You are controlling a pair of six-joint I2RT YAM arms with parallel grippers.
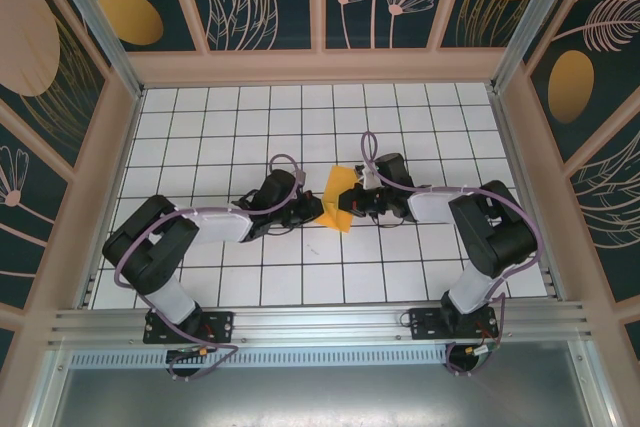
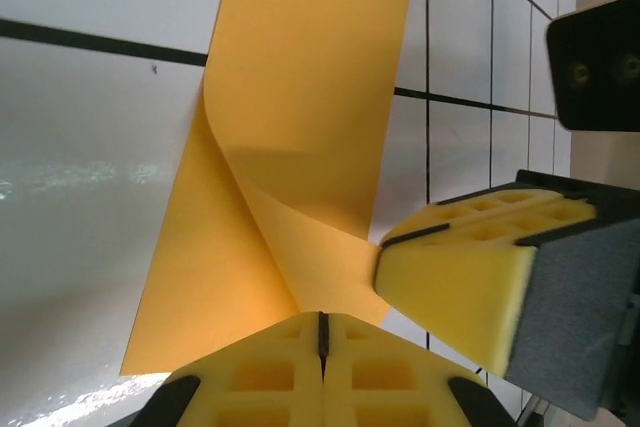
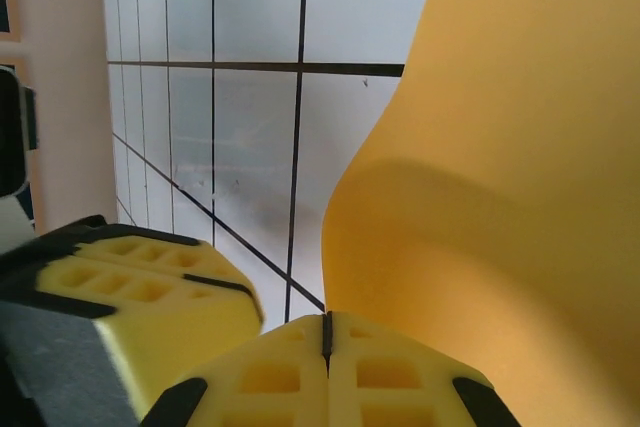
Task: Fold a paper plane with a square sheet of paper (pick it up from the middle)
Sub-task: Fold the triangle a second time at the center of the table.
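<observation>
Pinching the square sheet of paper (image 1: 340, 198), left claw (image 2: 322, 325) and right claw (image 3: 327, 325) closed, its curl clear from wrists

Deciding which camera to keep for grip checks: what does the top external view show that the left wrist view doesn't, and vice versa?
Top external adds the arm bases, the whole grid table, and the left gripper and right gripper meeting at the sheet of paper from opposite sides. Left wrist adds the left pads pressed shut on the sheet's edge and the sheet's soft curl. Both share the orange-yellow sheet held between the two grippers.
</observation>
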